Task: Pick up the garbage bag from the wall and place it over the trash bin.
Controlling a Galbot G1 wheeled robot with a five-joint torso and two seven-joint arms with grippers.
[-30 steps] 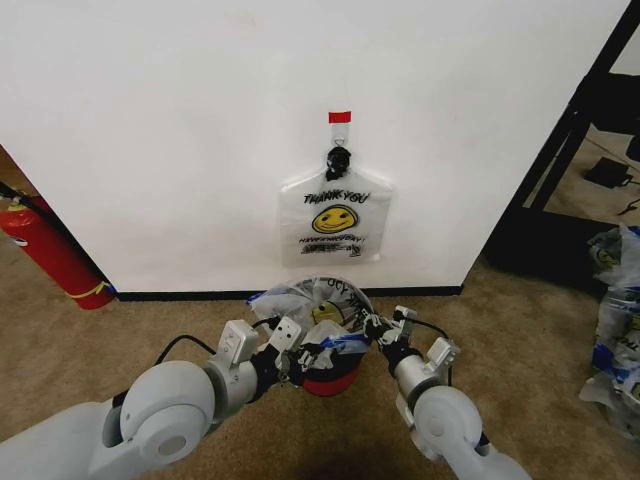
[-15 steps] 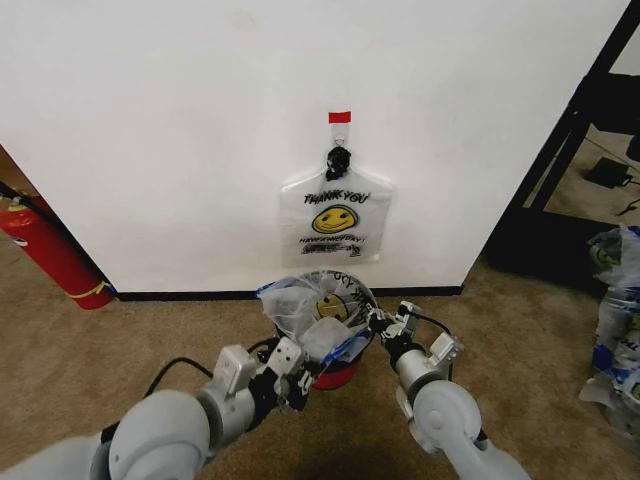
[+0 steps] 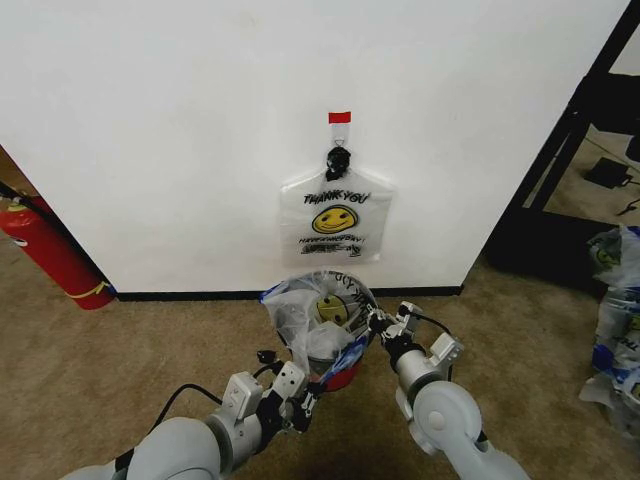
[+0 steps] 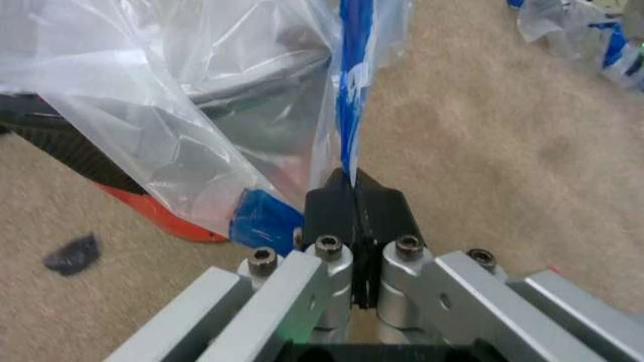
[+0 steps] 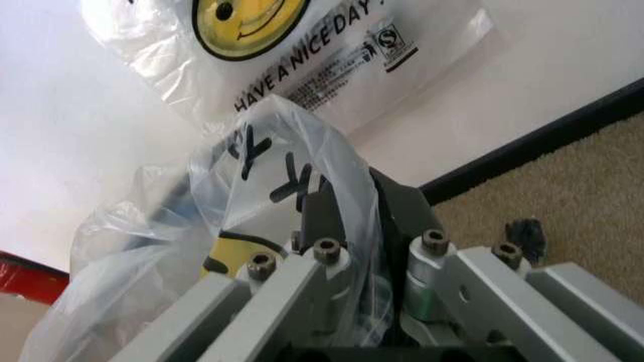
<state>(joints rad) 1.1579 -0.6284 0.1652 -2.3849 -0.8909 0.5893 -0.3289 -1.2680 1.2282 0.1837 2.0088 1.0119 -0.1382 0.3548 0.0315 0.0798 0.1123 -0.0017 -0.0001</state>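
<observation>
We see the garbage bag bunched over the top of the trash bin, which stands on the carpet just in front of the wall. The bag's mouth faces up, and its crumpled film with the yellow face print sags into the bin. A blue rim strip runs taut from the bag down to the left gripper, so the bag's long axis there slants from the bin toward the near left. The left gripper sits low on the near side of the bin, arm bent in from the lower left, and its fingers are pinched together on that blue strip. The right gripper reaches to the bin's right rim, forearm angled up from the lower right, and its fingers are clamped on the bag's film. A second printed bag hangs flat from the hook above. A red fire extinguisher leans at the far left.
</observation>
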